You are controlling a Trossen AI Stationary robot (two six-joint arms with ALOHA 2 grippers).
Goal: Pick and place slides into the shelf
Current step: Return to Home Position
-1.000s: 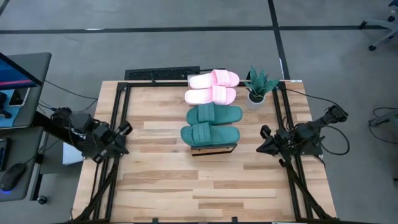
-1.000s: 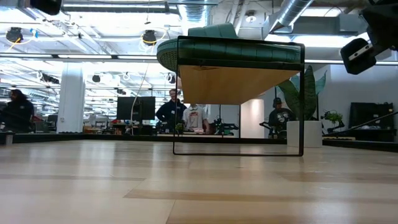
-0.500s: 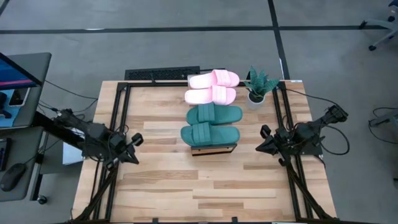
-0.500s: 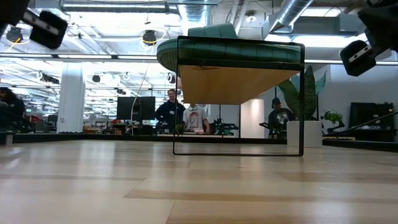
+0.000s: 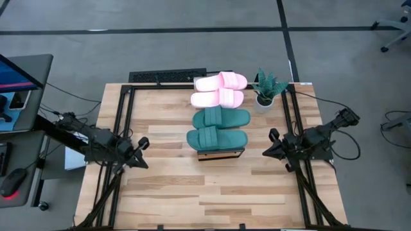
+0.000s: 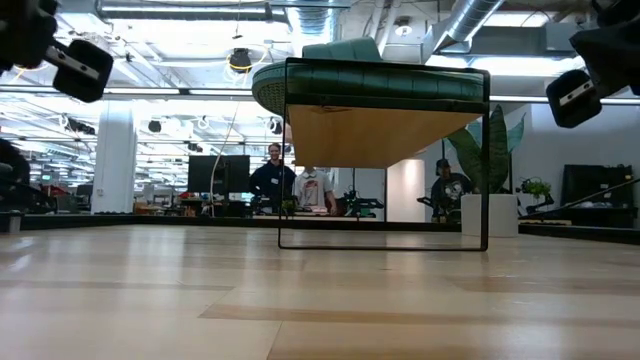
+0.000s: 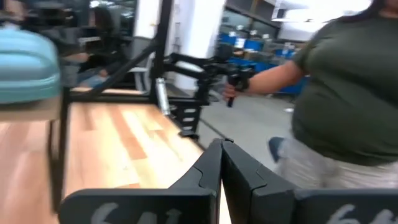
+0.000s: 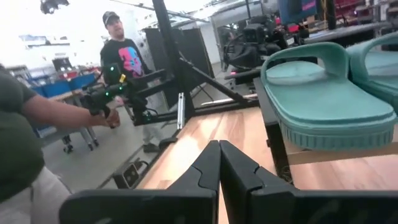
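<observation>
Two light pink slides [image 5: 219, 89] and two dark teal slides [image 5: 218, 128] lie side by side, soles down, on the plank top of the shelf [image 5: 221, 153] at the table's middle. The low view shows the nearest teal slide [image 6: 370, 78] on the shelf's top [image 6: 385, 135]. My left gripper [image 5: 142, 152] is shut and empty, above the table's left part. My right gripper [image 5: 270, 145] is shut and empty, right of the shelf; a teal slide [image 8: 329, 99] shows in its wrist view.
A small potted plant [image 5: 266, 90] stands at the far right, beside the pink slides. Black frame rails [image 5: 122, 128] run along the table's left and right sides. A person [image 7: 336, 93] stands beyond the table. Bare planks [image 5: 212, 192] lie near the front edge.
My left gripper has swung from the table's left edge toward the right and a little toward the near edge, over the table's left part. The slides and the shelf have stayed where they were.
</observation>
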